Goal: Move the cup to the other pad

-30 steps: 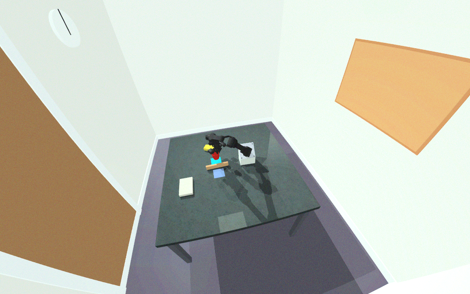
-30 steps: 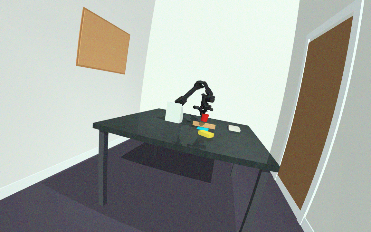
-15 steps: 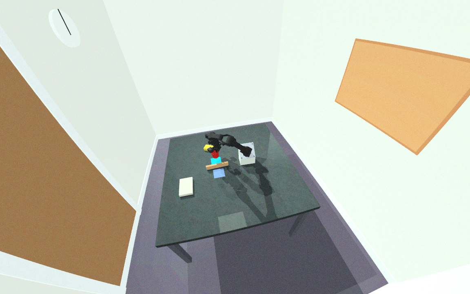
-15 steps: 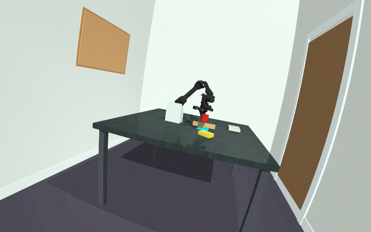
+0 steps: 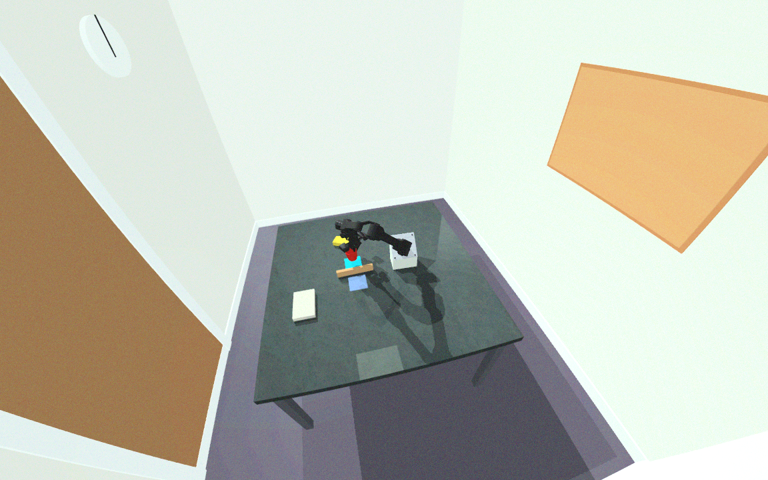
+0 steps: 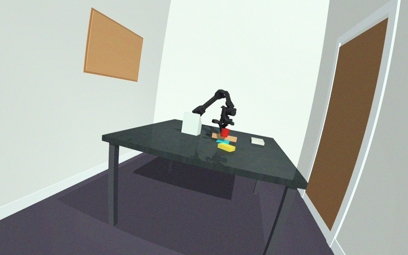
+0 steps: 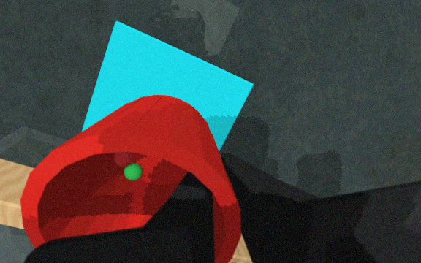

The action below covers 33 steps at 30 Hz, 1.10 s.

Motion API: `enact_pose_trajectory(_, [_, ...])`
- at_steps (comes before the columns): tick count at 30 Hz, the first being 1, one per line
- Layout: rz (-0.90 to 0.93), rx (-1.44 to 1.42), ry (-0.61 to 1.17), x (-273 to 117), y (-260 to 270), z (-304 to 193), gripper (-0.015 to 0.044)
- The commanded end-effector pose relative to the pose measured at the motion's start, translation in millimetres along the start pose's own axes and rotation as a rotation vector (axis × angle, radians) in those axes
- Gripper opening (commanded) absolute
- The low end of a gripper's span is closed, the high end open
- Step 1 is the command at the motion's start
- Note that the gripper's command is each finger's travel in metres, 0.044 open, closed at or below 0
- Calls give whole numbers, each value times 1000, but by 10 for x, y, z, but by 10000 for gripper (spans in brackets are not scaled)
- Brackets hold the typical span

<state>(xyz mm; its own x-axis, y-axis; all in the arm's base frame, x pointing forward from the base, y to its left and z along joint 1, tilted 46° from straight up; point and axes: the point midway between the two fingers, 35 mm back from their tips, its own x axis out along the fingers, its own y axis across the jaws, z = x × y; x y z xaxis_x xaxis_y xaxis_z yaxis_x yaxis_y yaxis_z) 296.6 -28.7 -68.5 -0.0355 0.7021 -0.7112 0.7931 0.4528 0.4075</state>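
My gripper (image 5: 349, 249) (image 6: 222, 128) (image 7: 214, 163) is shut on the wall of a red cup (image 5: 351, 255) (image 6: 225, 132) (image 7: 174, 124), with one finger inside it and one outside. The cup is held a little above the cyan pad (image 5: 353, 261) (image 6: 222, 141) (image 7: 159, 66) and leans slightly in the exterior view. Inside the cup a green marble (image 7: 133, 172) and a dim reddish marble (image 7: 123, 158) show; the finger hides part of the interior. The blue pad (image 5: 357, 283) lies bare on the other side of the wooden bar.
The wooden bar (image 5: 355, 271) (image 6: 232, 139) (image 7: 2, 184) stands between the two pads. A yellow block (image 5: 339, 240) (image 6: 226, 147) is near the cyan pad. A white box (image 5: 405, 261) (image 6: 191, 123) is by the arm's base. A cream slab (image 5: 304, 304) (image 6: 257, 141) lies farther off.
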Motion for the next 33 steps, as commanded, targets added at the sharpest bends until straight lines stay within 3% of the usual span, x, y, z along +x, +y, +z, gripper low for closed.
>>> enact_pose_trajectory(1, [1, 9, 7, 81, -9, -15, 0])
enact_pose_trajectory(19, [2, 9, 8, 385, -19, -21, 0])
enact_pose_trajectory(33, [0, 0, 4, 367, -10, -5, 0])
